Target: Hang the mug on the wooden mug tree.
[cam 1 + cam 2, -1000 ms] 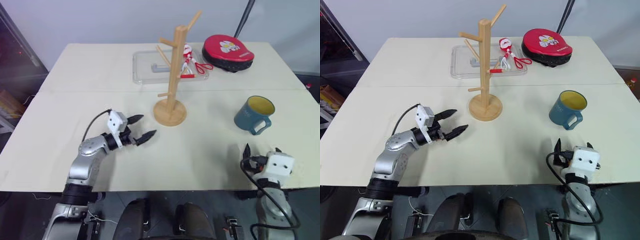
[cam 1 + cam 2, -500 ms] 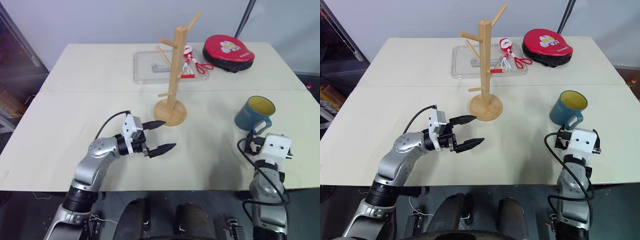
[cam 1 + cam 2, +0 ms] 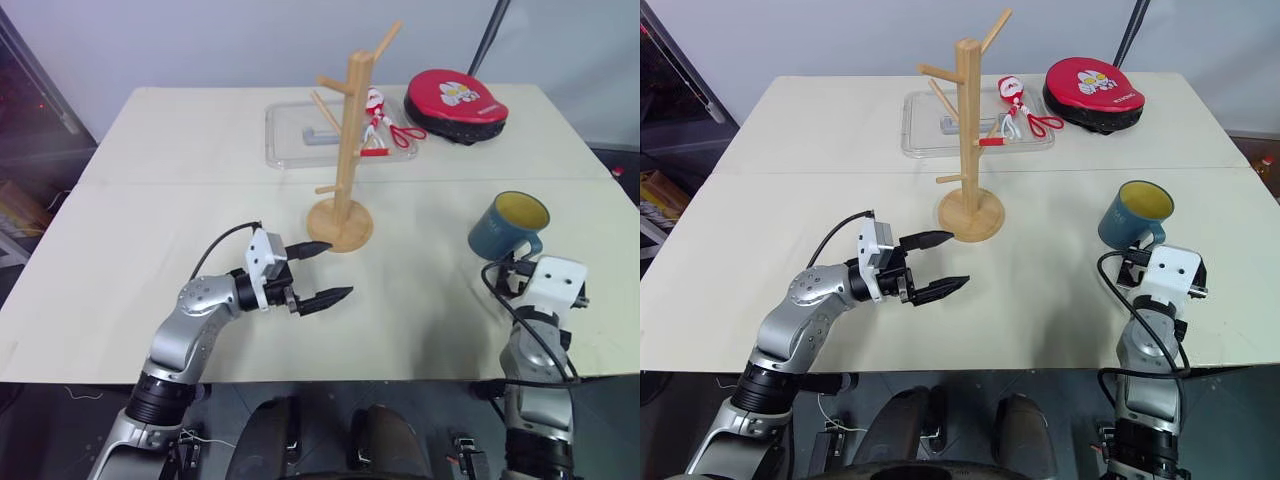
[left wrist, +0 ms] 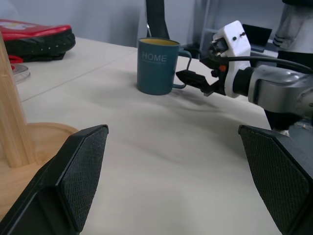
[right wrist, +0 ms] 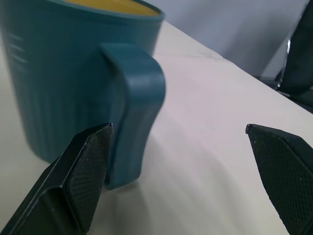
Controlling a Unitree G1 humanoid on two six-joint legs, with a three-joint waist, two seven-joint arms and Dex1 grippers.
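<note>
The mug (image 3: 508, 228), a dusty-blue ceramic cup with a yellow inside and one loop handle, stood upright on the pale bench (image 3: 180, 150), on my right side. Its handle pointed back toward me. It was not hung up yet.

My right pincer (image 4: 191, 78) was at that handle. Its two black fingers were spread wide, with nothing in them. In the right wrist view, one finger (image 5: 85, 174) sat close by the handle and the other was well off to the side, with the handle already between them.

My left pincer (image 3: 320, 273) was wide too and held nothing. It hung over the bench near the round base of the tall light-wood mug tree (image 3: 348, 150), which stood near the middle of the bench, well apart from the mug.

Behind the tree lay a clear plastic tray (image 3: 290, 135), a pair of red-handled scissors (image 3: 385, 135) and a round red and black pad (image 3: 455, 104).

I think I was at the reaching step, about to take the mug. Next, my right pincer would need to squeeze its fingers together on the handle. If it bumped the handle first, the mug might spin or slide away.
</note>
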